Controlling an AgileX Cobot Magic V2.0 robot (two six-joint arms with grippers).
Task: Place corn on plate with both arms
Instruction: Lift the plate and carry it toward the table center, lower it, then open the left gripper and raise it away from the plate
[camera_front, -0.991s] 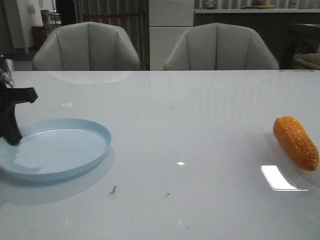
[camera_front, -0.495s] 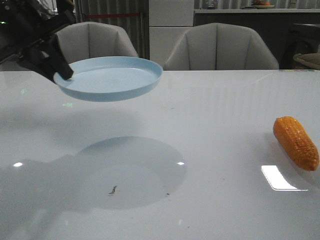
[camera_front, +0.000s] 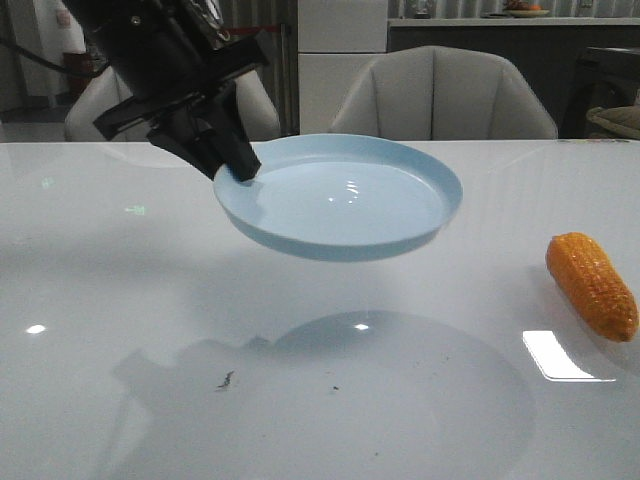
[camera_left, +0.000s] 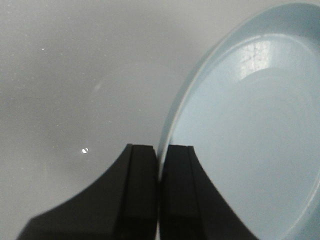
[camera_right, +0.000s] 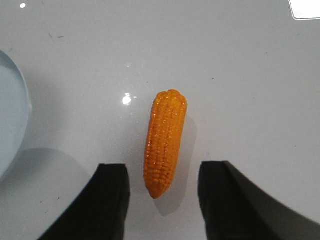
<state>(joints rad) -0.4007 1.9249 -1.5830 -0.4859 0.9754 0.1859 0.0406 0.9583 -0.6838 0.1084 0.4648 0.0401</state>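
The corn (camera_right: 165, 142) is lying flat on the white table (camera_right: 250, 75), alone, and nothing is touching it. The right gripper (camera_right: 162, 200) is hovering above with its two dark fingers (camera_right: 107, 200) spread wide, and the tapered end is sitting between them. The pale blue plate (camera_right: 10, 120) is showing its inner face and rim.

Black arms on my screen

I see the left tool (camera_front: 238, 165) as matte black and blocky with flat fingers (camera_left: 141, 192); the right tool (camera_right: 162, 200) shows two dark, curved-edged fingers.
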